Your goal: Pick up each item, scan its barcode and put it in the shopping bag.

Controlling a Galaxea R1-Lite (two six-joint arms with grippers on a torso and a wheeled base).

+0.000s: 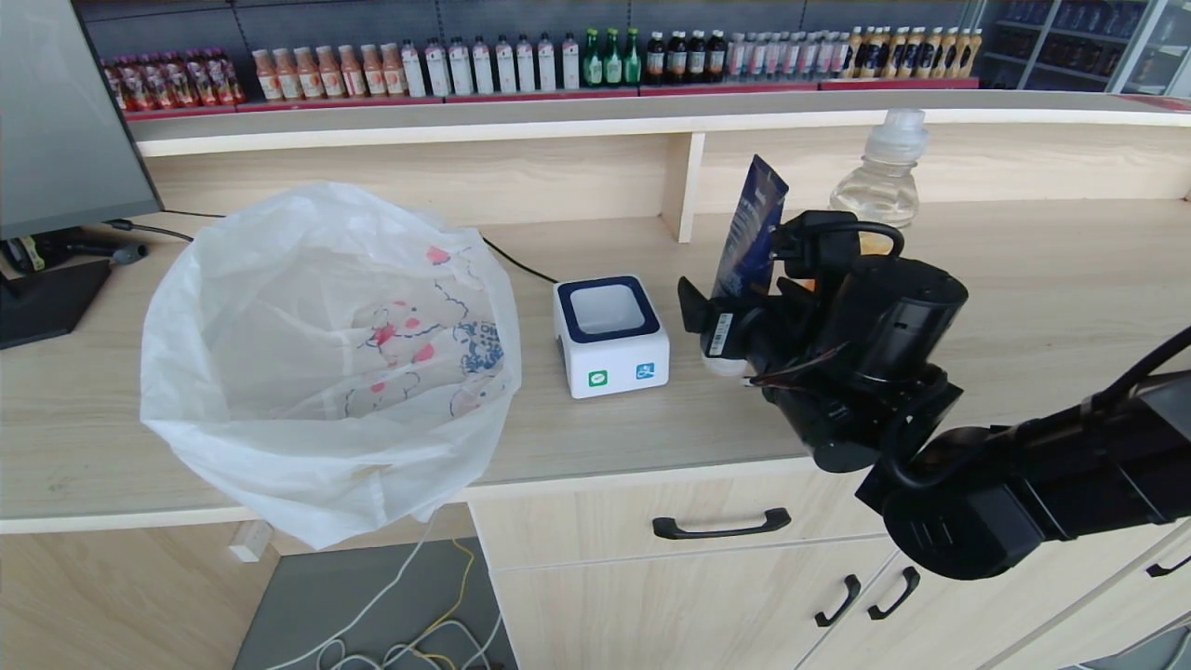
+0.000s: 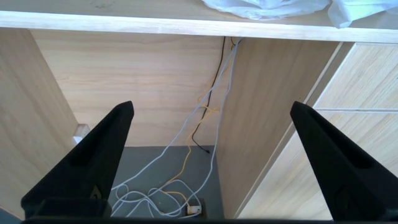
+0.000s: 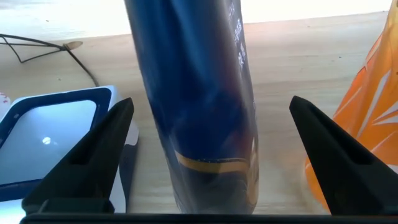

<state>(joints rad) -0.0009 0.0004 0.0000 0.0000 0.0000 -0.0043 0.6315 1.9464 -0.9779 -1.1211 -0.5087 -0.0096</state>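
The light wood-grain counter point(image 1: 1023, 307) is the biggest thing in front of me, smooth and matte, with drawers and black bar handles point(image 1: 721, 528) below its edge. On its left part sits the shopping bag point(image 1: 326, 354), thin, crinkled, translucent white plastic printed with a red and blue cartoon. Its mouth stands wide open towards me. I cannot tell whether anything lies inside.

Just beside the bag is the scanner point(image 1: 609, 335), a small white cube with rounded corners and a dark blue frame around a glassy top window. A black cable point(image 1: 521, 265) runs back from it.

To the right of the scanner, my right gripper point(image 1: 735, 316) has its jaws released. The black fingers are spread wide on either side of the tube point(image 1: 754, 228) without pressing it. The tube is glossy dark blue, flat and crimped at the top and round lower down with a thin gold band. It stands on its white cap on the counter, leaning a little.

Behind it stands a clear, ribbed plastic bottle point(image 1: 879, 181) with an orange label, a translucent cap and pale liquid inside.

My left gripper point(image 2: 211, 109) hangs below the counter's edge, jaws released and holding nothing, facing loose white and yellow cables point(image 2: 186, 155) on the grey floor.
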